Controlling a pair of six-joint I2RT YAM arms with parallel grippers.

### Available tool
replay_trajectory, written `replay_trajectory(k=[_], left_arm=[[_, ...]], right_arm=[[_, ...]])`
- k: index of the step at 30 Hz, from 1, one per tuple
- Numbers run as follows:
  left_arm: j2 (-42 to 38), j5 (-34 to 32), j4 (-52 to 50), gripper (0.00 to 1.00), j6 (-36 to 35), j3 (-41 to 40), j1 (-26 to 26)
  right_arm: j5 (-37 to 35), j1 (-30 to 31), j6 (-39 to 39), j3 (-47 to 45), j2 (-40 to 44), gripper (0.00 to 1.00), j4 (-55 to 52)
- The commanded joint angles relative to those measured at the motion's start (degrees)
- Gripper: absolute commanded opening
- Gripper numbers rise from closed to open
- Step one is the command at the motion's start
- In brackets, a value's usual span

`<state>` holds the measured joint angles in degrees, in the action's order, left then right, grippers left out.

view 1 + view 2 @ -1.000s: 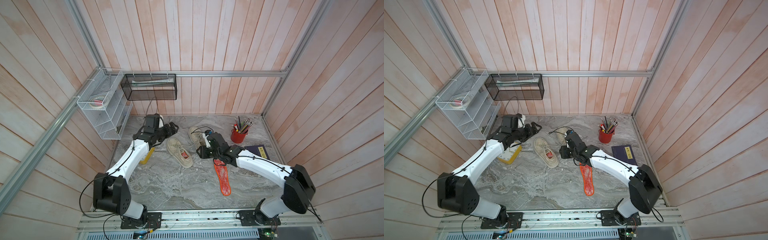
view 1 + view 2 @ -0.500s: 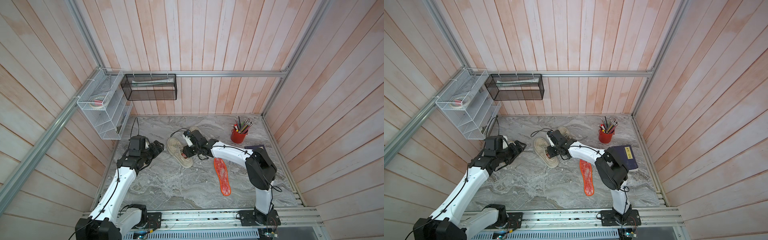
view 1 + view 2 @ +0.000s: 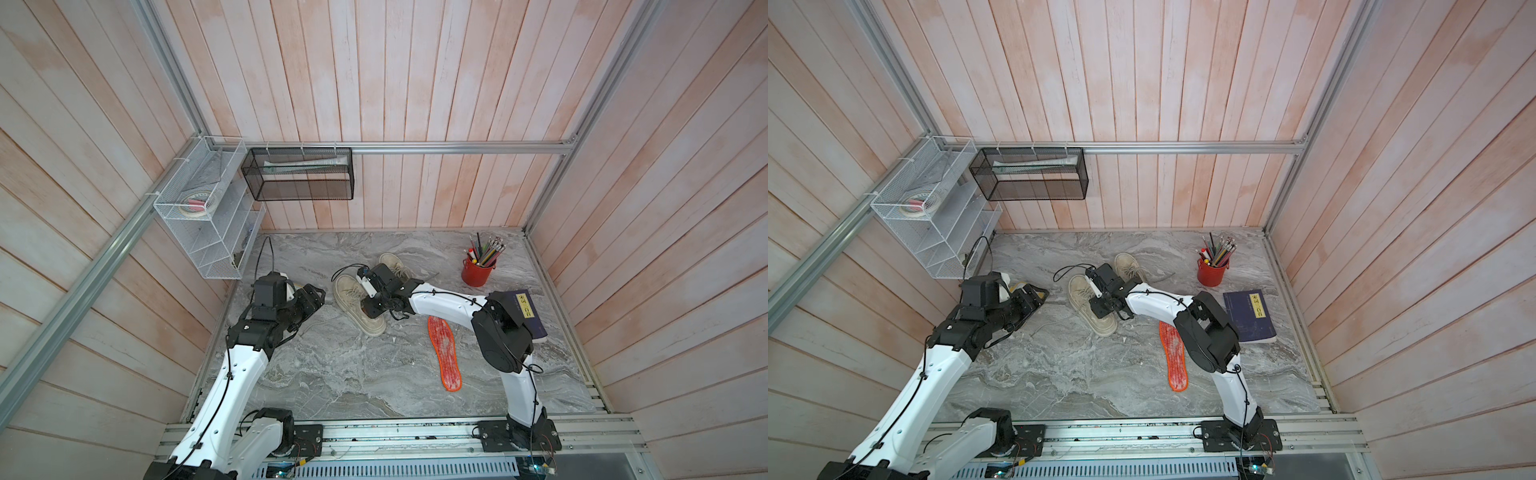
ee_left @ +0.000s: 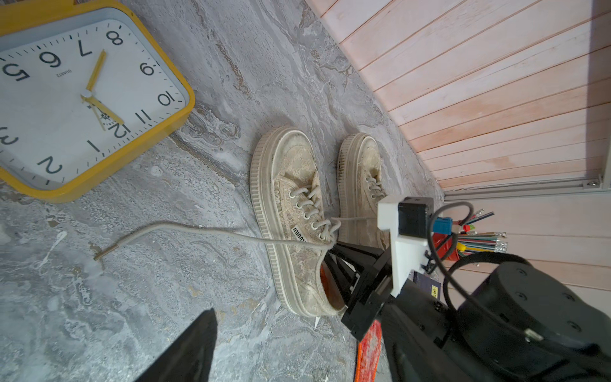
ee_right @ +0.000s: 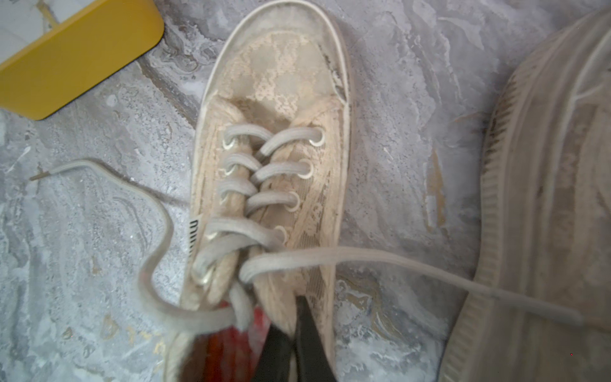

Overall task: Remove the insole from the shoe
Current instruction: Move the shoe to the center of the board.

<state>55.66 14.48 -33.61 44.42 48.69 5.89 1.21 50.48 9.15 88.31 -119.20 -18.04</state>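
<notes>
Grey marbled desk (image 3: 332, 374), wood-slat walls all round. A beige lace-up shoe (image 3: 358, 309) sits upright near mid-desk with its toe toward the back wall. One lace (image 4: 165, 228) is undone and trails out across the surface. The second shoe (image 3: 392, 262) is just beside it, farther back and partly hidden by the right arm. The insole (image 4: 325, 286) is red-orange and inside the shoe, with only a strip showing at the heel opening. The right claw (image 5: 291, 334) is closed, tips at the side collar of that heel opening, near the laces. Cannot tell whether it pinches the insole or the fabric collar. The left claw (image 3: 316, 296) hovers at the desk's left side, well clear of the shoe, jaws apart and empty. A yellow clock (image 4: 82, 96) lies face up near it. A spare insole (image 3: 444, 353), same red-orange, lies flat on the desk toward the front, right of the shoe. Farther right are a blue book (image 3: 1250, 316) and a red pencil cup (image 3: 476, 272).
</notes>
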Motion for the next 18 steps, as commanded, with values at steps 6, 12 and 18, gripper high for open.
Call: replay_trajectory(k=[6,12,18], left_arm=[[-0.6,0.4,-0.1,0.8,-2.8,-2.0,-0.3],[0.3,4.8,2.8,0.76,-3.6,-4.6,-0.1],[2.7,6.1,5.3,0.77,-4.3,-6.7,1.6]], right_arm=[[3.4,3.2,-4.2,-10.8,9.4,0.0,-7.3],[3.7,3.2,-4.4,-20.7,16.0,0.05,-3.0],[-0.9,3.3,2.9,-14.0,17.2,0.4,-7.4]])
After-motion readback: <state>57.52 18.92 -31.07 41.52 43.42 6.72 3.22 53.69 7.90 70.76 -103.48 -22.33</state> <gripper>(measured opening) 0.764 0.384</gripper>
